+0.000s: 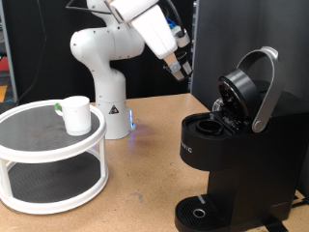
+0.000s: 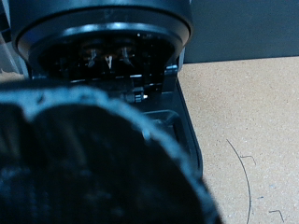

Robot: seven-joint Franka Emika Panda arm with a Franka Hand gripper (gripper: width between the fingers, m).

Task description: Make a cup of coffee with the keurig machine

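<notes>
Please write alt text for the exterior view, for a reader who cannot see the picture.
A tall black boxy keurig machine stands on a wooden table with its hinged lid raised, and the white robot arm's gripper hangs in the air just to its upper left, holding nothing visible. At the view's left, a small white cup sits on the top shelf of a round white two-tier stand.

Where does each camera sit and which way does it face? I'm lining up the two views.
Exterior view: off the arm, facing the table; shows the arm, gripper, cup on the white stand, open keurig.
Wrist view: on the hand, looking into the keurig; a blurred black finger visible.
Shared: keurig, table.
</notes>
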